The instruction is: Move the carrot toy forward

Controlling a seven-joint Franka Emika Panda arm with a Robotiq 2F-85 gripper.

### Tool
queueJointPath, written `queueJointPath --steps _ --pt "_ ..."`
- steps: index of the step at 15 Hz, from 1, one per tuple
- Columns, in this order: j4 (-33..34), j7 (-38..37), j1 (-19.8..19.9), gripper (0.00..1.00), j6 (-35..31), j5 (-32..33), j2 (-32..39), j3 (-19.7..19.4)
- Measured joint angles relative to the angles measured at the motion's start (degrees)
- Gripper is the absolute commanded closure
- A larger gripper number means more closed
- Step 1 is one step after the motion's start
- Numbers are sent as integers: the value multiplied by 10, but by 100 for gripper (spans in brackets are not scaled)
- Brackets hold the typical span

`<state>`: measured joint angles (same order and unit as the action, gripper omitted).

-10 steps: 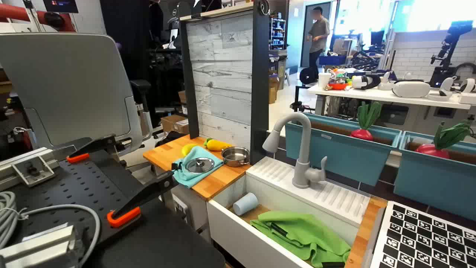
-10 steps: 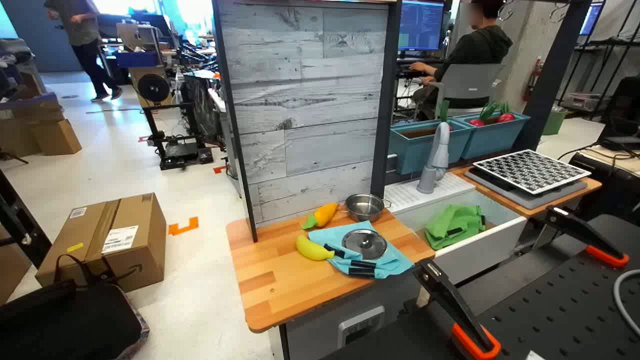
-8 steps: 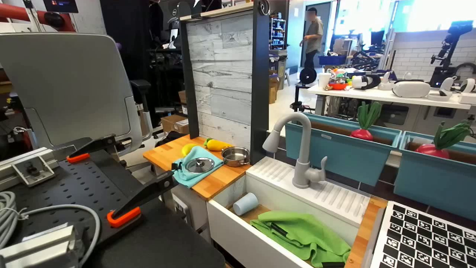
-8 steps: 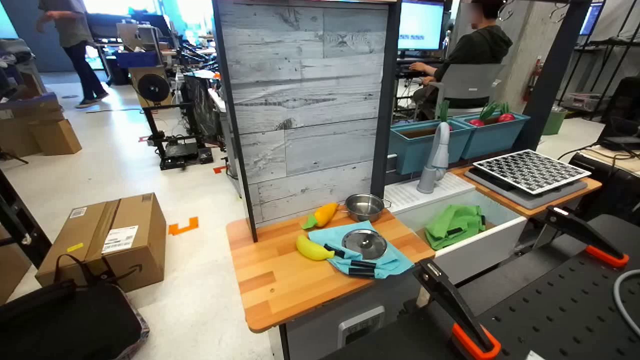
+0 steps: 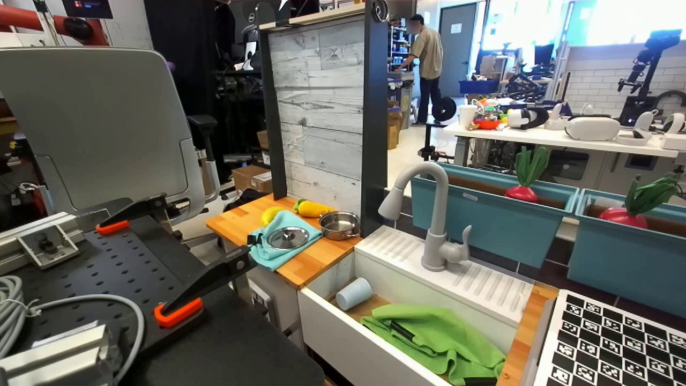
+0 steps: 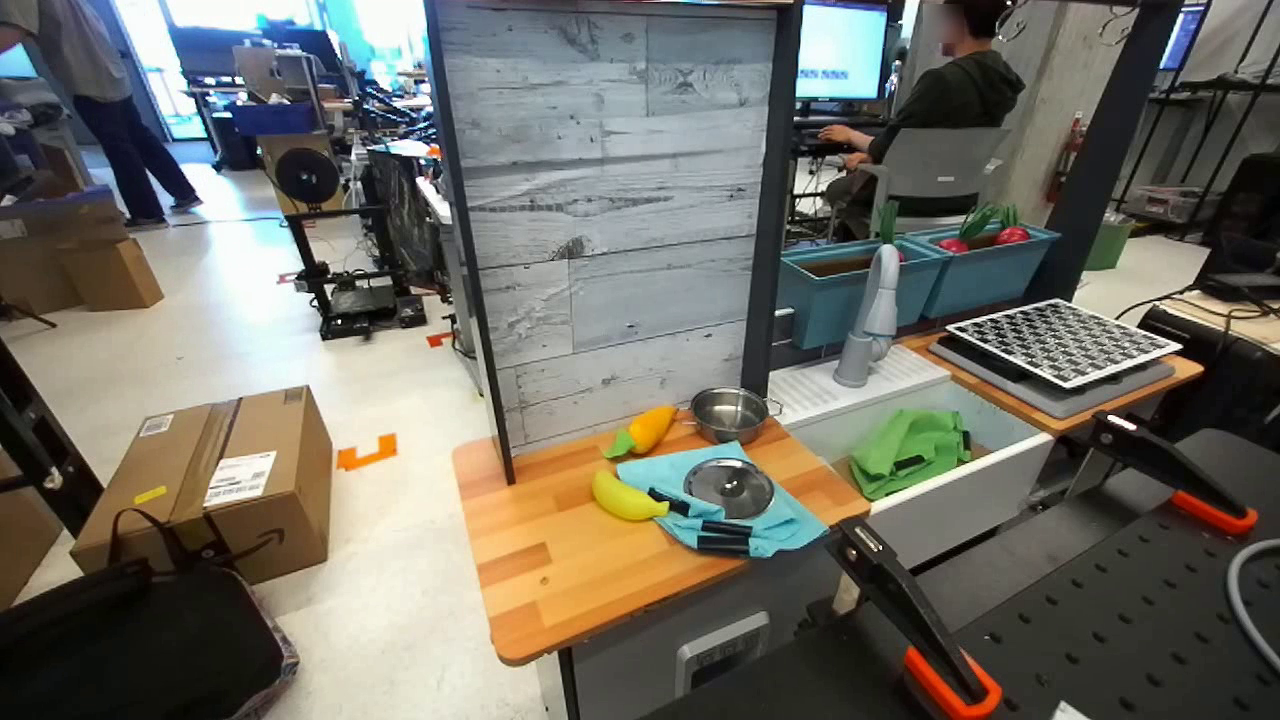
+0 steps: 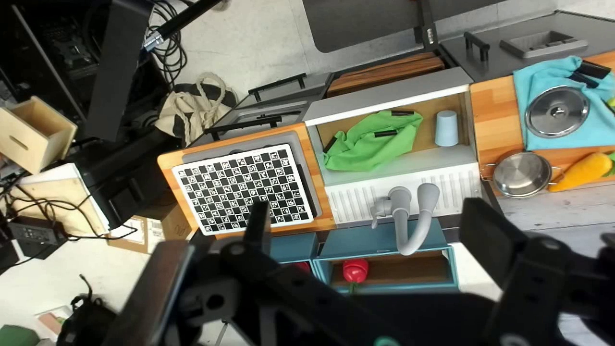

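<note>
The carrot toy is orange-yellow and elongated with a green leafy end. It lies on the wooden counter against the grey plank panel in both exterior views (image 5: 315, 209) (image 6: 652, 430), next to the small metal pot. In the wrist view the carrot toy (image 7: 584, 171) is at the right edge, its green end partly cut off by the frame. My gripper (image 7: 366, 202) is open and empty in the wrist view, high above the sink and planters, well away from the carrot toy. The gripper does not show in the exterior views.
Beside the carrot toy are a metal pot (image 6: 730, 414), a yellow banana (image 6: 627, 497), and a teal cloth (image 6: 790, 515) under a metal lid (image 6: 730, 487). The sink holds a green cloth (image 5: 434, 332) and blue cup (image 5: 353, 294). A grey faucet (image 5: 440, 214) stands behind it.
A person in the background has walked to the left in both exterior views. The carrot toy and the other things on the counter have not moved.
</note>
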<state>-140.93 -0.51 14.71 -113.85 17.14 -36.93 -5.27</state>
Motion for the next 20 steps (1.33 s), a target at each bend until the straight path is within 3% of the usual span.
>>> queueJointPath --steps 6,9,16,20 --pt "-4 -8 -11 0 -3 -2 5 2" --pt "-19 -44 -37 0 -43 -9 27 20" --pt "-44 -190 -95 0 -238 -41 175 98" --pt "-42 -280 -109 0 -376 -67 287 121"
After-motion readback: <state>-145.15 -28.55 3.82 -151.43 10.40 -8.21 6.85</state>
